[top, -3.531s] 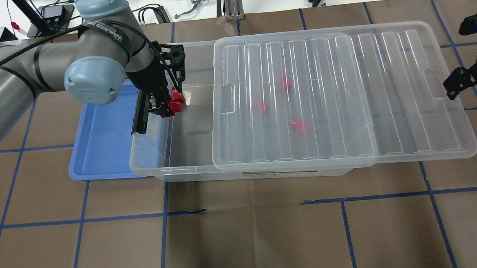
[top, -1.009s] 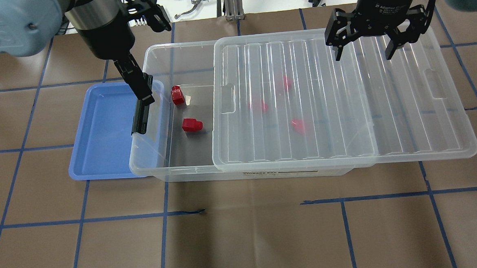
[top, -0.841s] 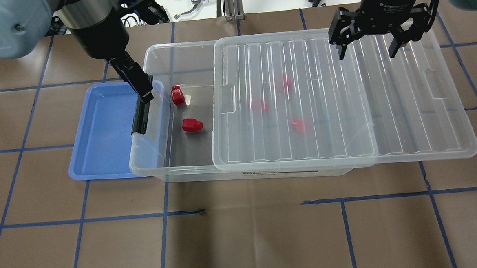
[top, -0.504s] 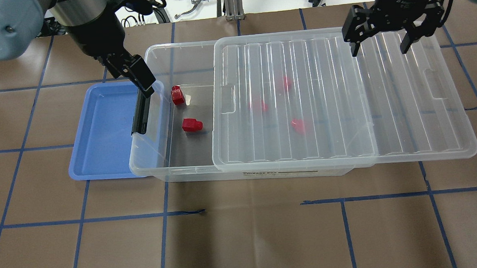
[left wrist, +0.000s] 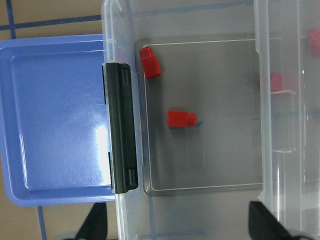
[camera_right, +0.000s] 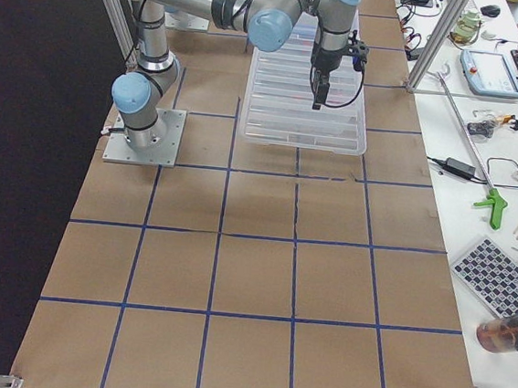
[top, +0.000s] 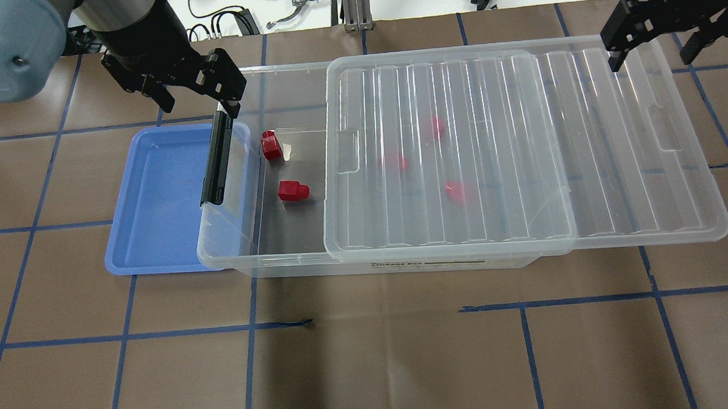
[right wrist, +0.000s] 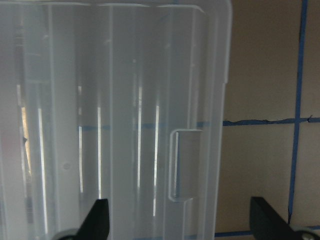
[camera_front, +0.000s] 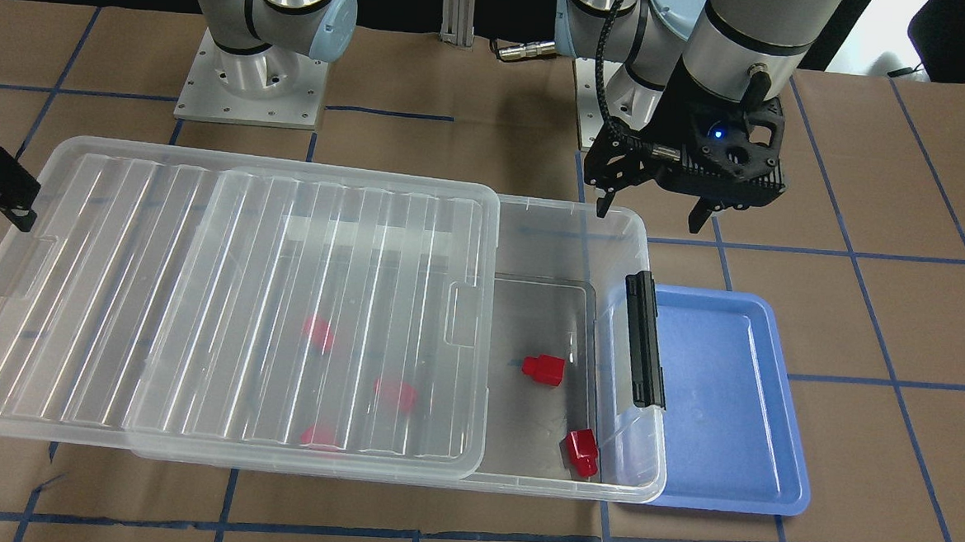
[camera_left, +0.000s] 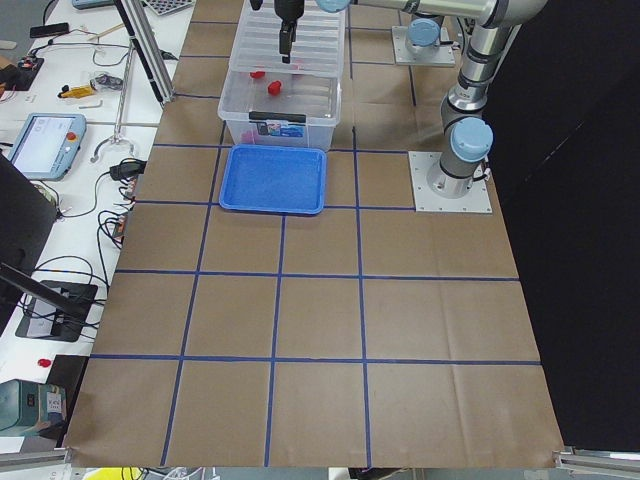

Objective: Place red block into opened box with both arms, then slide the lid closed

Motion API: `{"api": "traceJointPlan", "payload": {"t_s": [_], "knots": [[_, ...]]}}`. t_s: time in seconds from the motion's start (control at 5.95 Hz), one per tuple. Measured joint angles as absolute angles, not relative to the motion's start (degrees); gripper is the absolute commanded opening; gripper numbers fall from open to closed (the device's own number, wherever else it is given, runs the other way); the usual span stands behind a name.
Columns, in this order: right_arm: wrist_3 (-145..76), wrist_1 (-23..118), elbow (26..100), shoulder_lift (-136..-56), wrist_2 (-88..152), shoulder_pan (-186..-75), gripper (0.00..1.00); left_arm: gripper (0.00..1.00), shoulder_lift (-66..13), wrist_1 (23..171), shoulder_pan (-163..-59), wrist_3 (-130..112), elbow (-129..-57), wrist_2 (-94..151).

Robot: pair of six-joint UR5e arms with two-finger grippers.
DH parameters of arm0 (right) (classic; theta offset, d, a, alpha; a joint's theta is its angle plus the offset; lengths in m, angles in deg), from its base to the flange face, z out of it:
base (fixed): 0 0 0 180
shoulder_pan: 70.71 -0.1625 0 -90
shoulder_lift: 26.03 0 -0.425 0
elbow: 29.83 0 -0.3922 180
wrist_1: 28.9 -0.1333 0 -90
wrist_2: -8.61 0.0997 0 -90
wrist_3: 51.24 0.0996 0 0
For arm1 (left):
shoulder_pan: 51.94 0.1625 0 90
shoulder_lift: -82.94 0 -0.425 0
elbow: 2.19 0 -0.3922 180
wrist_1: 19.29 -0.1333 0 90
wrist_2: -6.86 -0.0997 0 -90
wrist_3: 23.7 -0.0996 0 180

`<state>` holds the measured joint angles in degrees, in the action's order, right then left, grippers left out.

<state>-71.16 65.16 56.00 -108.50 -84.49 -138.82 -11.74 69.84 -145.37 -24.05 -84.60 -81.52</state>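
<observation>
Lid (top: 523, 159): long axis laid left–right, overhanging the box (top: 242, 264) rightward. Right pincer (top: 652, 52), spread and empty, is positioned above its far right corner. Left pincer (top: 196, 92), also spread, is farther off.

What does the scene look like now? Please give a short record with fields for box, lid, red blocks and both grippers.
box: clear bin, latch bar facing the blue tray
lid: on the box, slid partway off, latch end uncovered
open part: two red blocks on the floor
under lid: three red blocks, blurred through the plastic
left gripper: open, holding nothing, raised by the latch-end corner
right gripper: open, holding nothing, above the lid's overhanging end
remaining: slide lid closed
</observation>
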Motion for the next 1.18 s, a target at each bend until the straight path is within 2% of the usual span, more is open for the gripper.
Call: {"api": "traceJointPlan", "payload": {"t_s": [0.5,1.18], "knots": [[-76.22,76.39,63.87,-105.94,-87.88,-129.64,1.0,0.98,-11.75,69.74,-145.3,-21.69,-84.86,-81.47],[-76.13,78.76,69.97,-106.5,-88.41,-128.66,1.0,0.98,-11.93,68.5,-145.2,-21.86,-85.06,-81.43]]}}
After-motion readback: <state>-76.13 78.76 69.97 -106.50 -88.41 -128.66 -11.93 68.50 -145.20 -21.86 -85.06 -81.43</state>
